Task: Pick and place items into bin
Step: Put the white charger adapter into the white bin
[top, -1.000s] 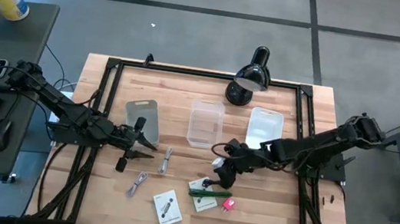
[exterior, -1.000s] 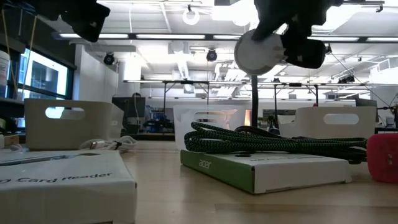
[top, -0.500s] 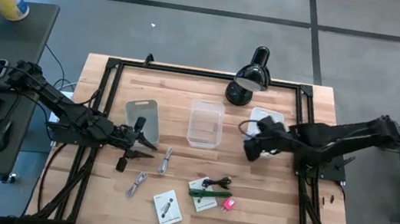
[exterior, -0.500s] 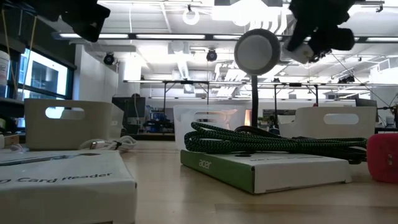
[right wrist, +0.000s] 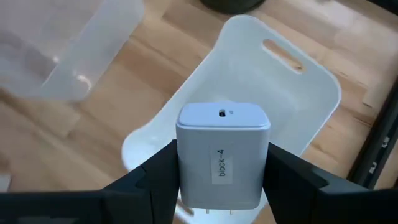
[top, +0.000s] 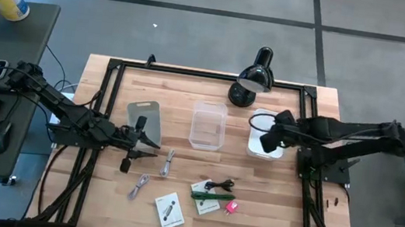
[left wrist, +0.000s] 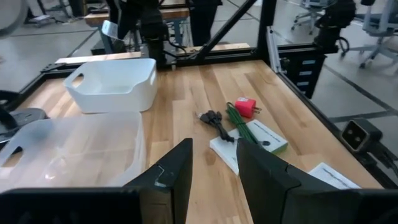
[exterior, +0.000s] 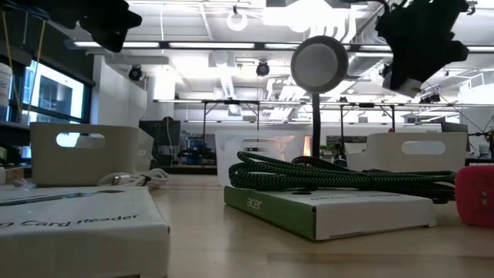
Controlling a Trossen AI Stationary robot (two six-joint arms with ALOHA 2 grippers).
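My right gripper [top: 269, 140] hangs over the white bin [top: 268, 121] at the table's right, shut on a white block [right wrist: 224, 155] labelled "block-4". At the table's left my left gripper [top: 136, 141] is open with nothing between its fingers [left wrist: 214, 149]. On the wood near the front lie a white card with a black part [top: 169, 209], a bundled green cable [top: 207, 196] on another card, a black cable [top: 220, 185], a pink piece [top: 232, 207] and bundled pale grey cables. My right gripper pinches the white block by two opposite sides [right wrist: 184, 168] between its two fingers [right wrist: 155, 183]. The fingers slant down from the table's right side. The block is lifted clear above the white bin, with its labelled face toward the wrist camera.
A grey bin [top: 145, 120] and a clear bin [top: 208, 126] stand left of the white one. A black desk lamp [top: 253, 77] stands at the far edge. A black frame [top: 114, 67] runs round the table top. Bare wood lies between the bins and the loose items.
My right gripper has carried the white block up from the loose items near the front, toward the table's far right, to above the white bin. It has tipped more steeply downward on the way. The block stays between its fingers.
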